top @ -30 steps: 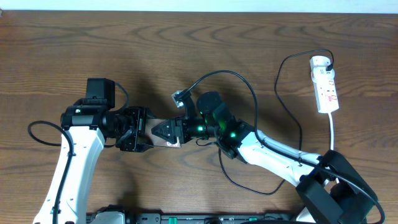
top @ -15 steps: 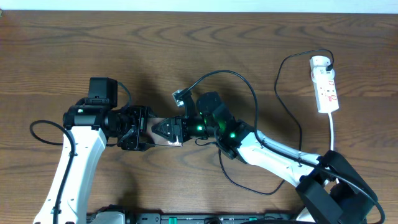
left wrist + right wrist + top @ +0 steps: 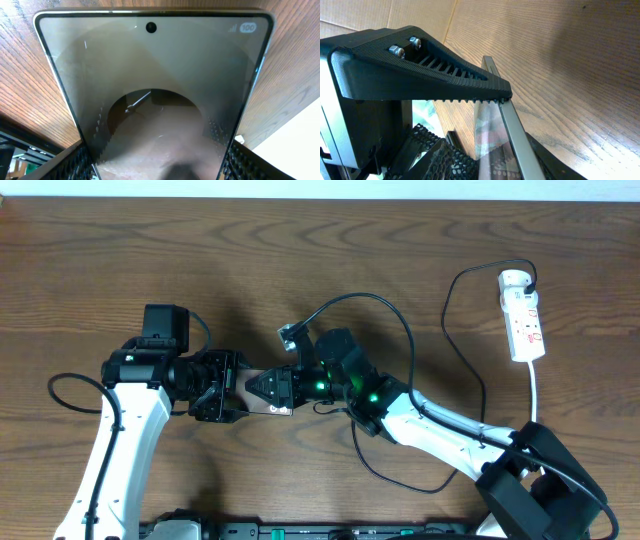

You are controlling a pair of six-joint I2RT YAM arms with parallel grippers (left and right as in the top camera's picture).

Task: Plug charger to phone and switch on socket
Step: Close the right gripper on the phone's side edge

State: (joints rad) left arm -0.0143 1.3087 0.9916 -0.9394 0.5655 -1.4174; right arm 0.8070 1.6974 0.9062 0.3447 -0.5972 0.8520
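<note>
Above the table (image 3: 120, 260), left hand (image 3: 232, 388) clamped on phone (image 3: 150, 75), right hand (image 3: 262, 390) upper finger (image 3: 445, 90) touching its edge, grip unclear.

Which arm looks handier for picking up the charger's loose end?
Probably right: the charger's tip lies close by the right gripper, while the left gripper grips the phone by its sides.

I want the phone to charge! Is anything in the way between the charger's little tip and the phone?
Yes. The right gripper sits over the end of the phone nearest the charger tip, so it blocks that side. The left gripper covers the other end. Otherwise there is only bare table between them.
</note>
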